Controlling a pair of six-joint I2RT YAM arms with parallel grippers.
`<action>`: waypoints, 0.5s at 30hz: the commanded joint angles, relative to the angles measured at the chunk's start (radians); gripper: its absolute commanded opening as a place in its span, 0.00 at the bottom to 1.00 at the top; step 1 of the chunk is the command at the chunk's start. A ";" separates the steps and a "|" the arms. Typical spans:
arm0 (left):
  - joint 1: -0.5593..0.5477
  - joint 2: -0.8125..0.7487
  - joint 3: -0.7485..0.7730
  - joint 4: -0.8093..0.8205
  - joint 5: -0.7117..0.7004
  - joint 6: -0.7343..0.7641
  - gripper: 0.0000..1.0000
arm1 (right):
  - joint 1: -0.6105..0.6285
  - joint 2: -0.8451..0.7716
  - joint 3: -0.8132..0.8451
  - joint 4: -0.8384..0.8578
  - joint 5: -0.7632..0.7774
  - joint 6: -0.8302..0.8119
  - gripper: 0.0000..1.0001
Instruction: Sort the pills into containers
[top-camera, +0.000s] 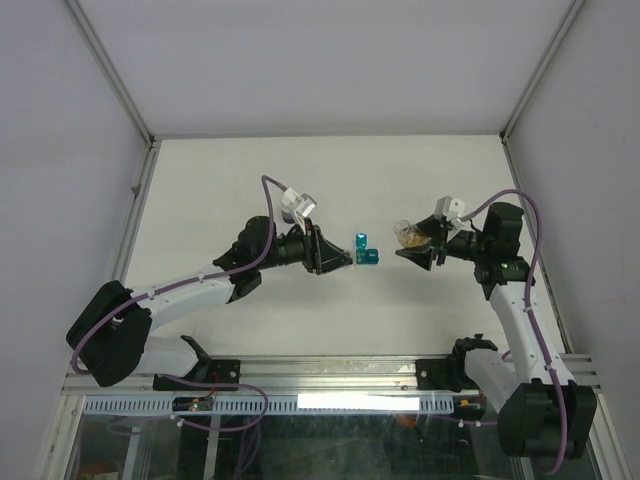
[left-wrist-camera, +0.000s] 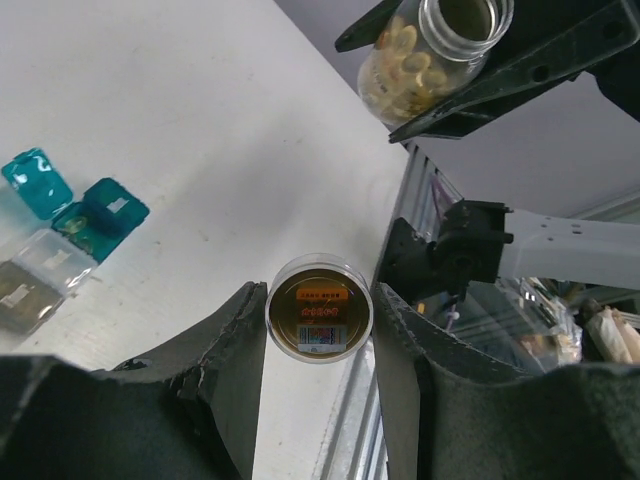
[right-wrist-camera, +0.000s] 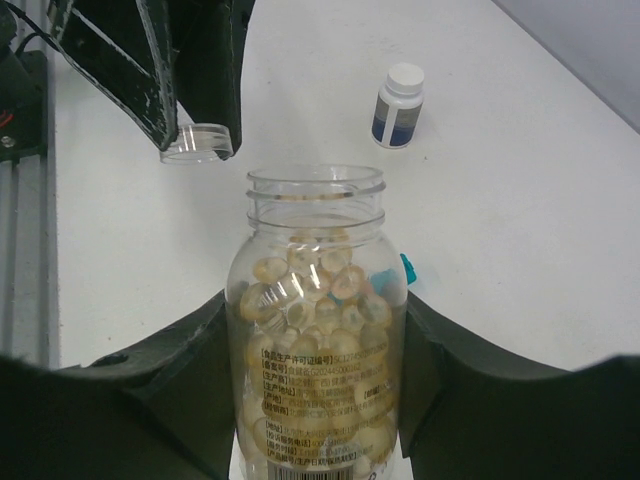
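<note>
Two hands are held above the white desk, facing one another. The left hand is drawn partway together, and a round clear lid is clamped by its rim between the two fingers and carried clear of the desk. The right hand is set wider and is clamped on the body of an uncapped clear jar, which is filled for most of its height with pale yellow pills. In the right wrist view the lid is seen near the jar's open mouth, off to one side and not touching it. The teal-blue container is laid open on the desk, roughly between the two hands in the top view, and the grey container is set just beside it. A white bottle with a blue label is stood upright on the desk, well apart from the jar.
</note>
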 joint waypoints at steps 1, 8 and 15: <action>0.005 0.051 0.049 0.187 0.147 -0.079 0.31 | -0.029 -0.026 0.015 -0.064 -0.055 -0.152 0.00; 0.006 0.089 0.072 0.222 0.183 -0.131 0.31 | -0.046 -0.036 0.010 -0.085 -0.086 -0.191 0.00; 0.006 0.051 0.069 0.200 0.164 -0.123 0.32 | -0.047 -0.030 0.011 -0.102 -0.086 -0.212 0.00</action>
